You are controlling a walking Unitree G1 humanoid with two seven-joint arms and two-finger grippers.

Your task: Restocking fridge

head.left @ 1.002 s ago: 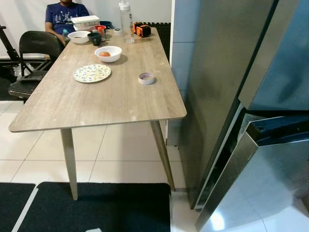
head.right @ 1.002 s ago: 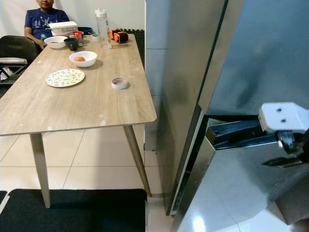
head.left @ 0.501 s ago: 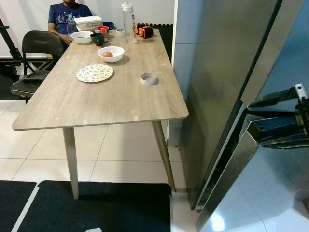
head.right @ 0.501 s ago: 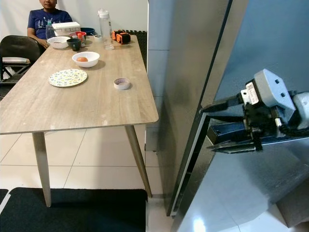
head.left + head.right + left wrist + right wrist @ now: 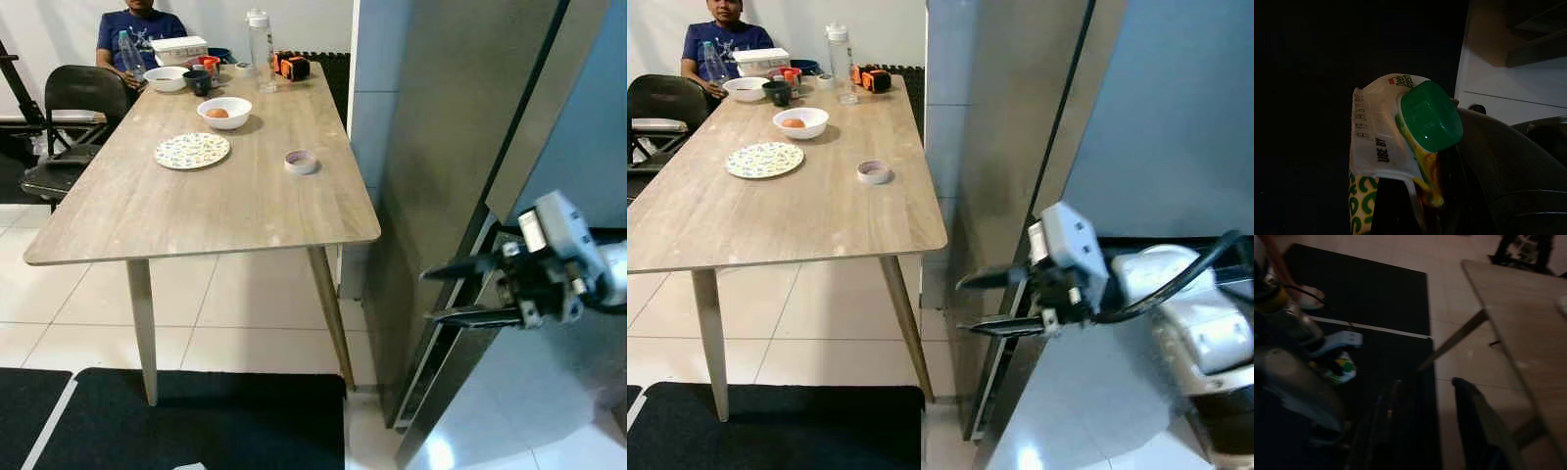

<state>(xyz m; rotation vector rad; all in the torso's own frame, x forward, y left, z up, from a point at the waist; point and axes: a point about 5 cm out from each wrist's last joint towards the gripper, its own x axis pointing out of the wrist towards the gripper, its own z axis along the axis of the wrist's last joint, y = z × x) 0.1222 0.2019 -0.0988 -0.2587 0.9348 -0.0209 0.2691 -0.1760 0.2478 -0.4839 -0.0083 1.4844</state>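
Fridge (image 5: pixel 460 127) fills frame right | right gripper (image 5: pixel 985 302) spread, empty | left gripper (image 5: pixel 1415 205) clamps carton (image 5: pixel 1381 147): light, crushable; hold mid-body.

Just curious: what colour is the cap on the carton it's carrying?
Green, on the carton cap; clearest in the left wrist view.

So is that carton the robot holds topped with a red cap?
No, the carton in the left wrist view has a green cap.

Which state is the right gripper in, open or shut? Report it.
Open. The right gripper has its two long black fingers spread apart with nothing between them, reaching toward the edge of the tall grey steel fridge.
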